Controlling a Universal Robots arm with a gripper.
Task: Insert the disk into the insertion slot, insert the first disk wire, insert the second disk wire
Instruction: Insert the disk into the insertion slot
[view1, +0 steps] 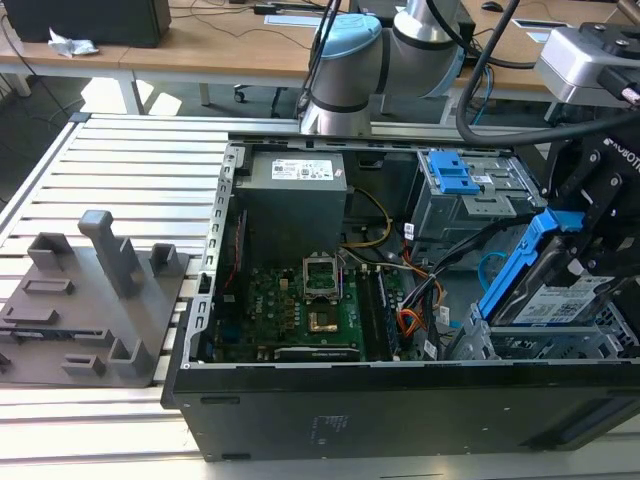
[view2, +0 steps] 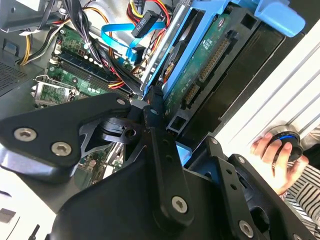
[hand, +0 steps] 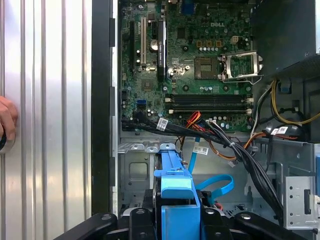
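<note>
My gripper (view1: 585, 250) is shut on the disk (view1: 560, 295), a labelled drive in a bright blue carrier (view1: 520, 262). It holds the disk tilted above the insertion slot (view1: 530, 342), the grey perforated cage at the case's corner on the exterior view's right. In the second wrist view the black fingers (view2: 156, 117) clamp the carrier's edge, and the disk's green circuit side (view2: 210, 55) shows. The second disk wire (view2: 116, 36), a flat light-blue cable, loops loose inside the case beside the carrier (hand: 176, 192). Which cable is the first disk wire I cannot tell.
The open case holds a motherboard (view1: 300, 310), a grey power supply (view1: 295, 200) and a bay stack with a blue latch (view1: 455, 178). Bundled black and coloured cables (hand: 235, 150) cross near the cage. A grey fixture (view1: 90, 300) lies on the slatted table. A person's hand (view2: 277, 155) rests on a round button.
</note>
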